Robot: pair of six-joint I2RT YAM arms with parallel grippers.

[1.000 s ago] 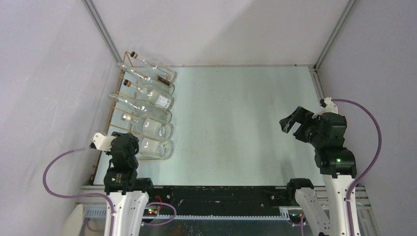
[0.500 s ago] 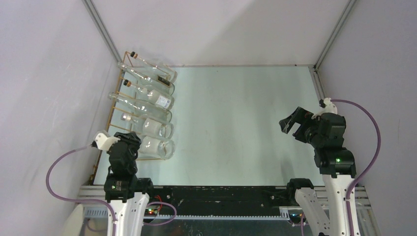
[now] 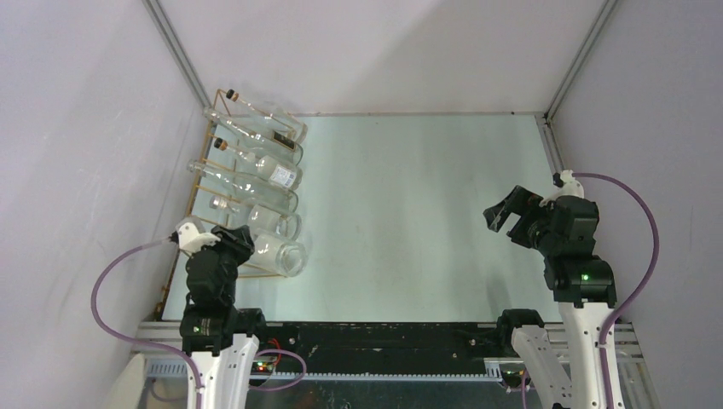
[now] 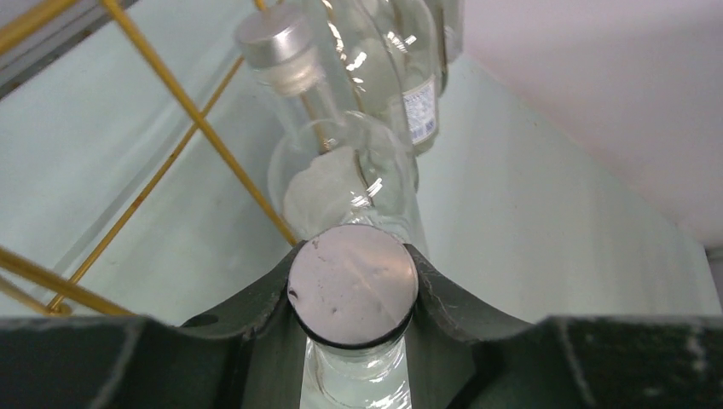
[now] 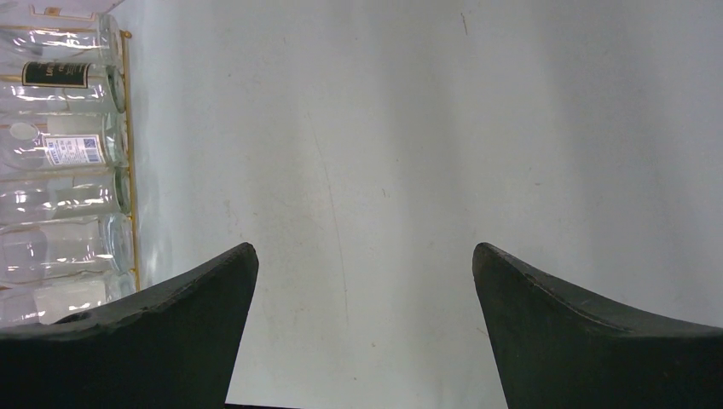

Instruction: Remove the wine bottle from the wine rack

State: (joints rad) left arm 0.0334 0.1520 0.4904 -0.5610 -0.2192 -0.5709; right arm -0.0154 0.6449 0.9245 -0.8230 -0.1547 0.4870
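Left gripper [image 3: 232, 240] is down at the near end of the wine rack [image 3: 198, 181], and it's clamped tight on the neck of the nearest wine bottle [image 3: 278, 256]. From the wrist camera you can see the dark fingers [image 4: 256, 315] hugging that neck on both sides, right under the flat silver cap [image 4: 353, 285]. The bottle is clear glass, lying on its side. Its base points out over the table [image 3: 409, 213] and sits at a slight angle to the rest of the row. Whether it's touching the gold wires underneath, I can't tell from here. Five other bottles [image 3: 256, 183] lie side by side in the rack beyond it, necks towards the left wall. Over on the far side, the right gripper [image 3: 508, 213] hangs above bare tabletop, well apart from the rack, jaws spread wide with nothing between them
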